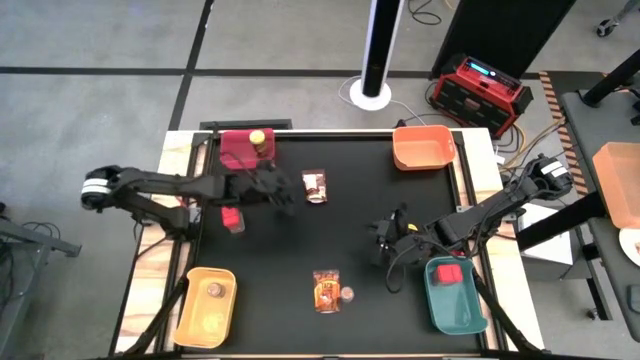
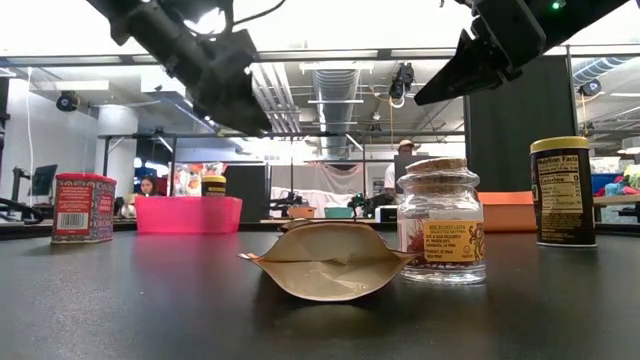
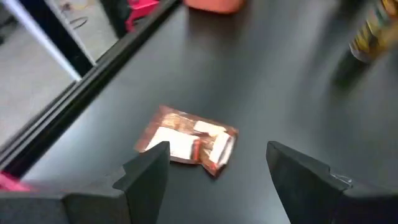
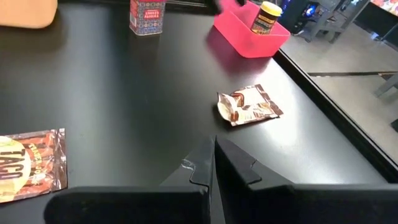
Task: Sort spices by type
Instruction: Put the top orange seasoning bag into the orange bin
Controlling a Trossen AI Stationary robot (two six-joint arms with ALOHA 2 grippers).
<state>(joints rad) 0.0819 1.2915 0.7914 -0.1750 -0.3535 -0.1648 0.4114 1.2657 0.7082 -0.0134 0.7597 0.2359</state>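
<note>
The left tool (image 1: 283, 193), fingers spread wide and empty, hangs over the bench toward its far left, aimed at a brown packet (image 1: 315, 186) lying flat just beside it, probably the next pick. The right tool (image 1: 380, 243), fingers pressed together and holding nothing, sits near the teal bin (image 1: 455, 318) at the near right corner, which has a red tin (image 1: 449, 273). A yellow-lidded jar (image 1: 257, 141) stands in the pink bin (image 1: 232, 155) at the far left corner; a second packet (image 1: 326, 290) and small jar (image 1: 347, 294) wait near the near edge.
</note>
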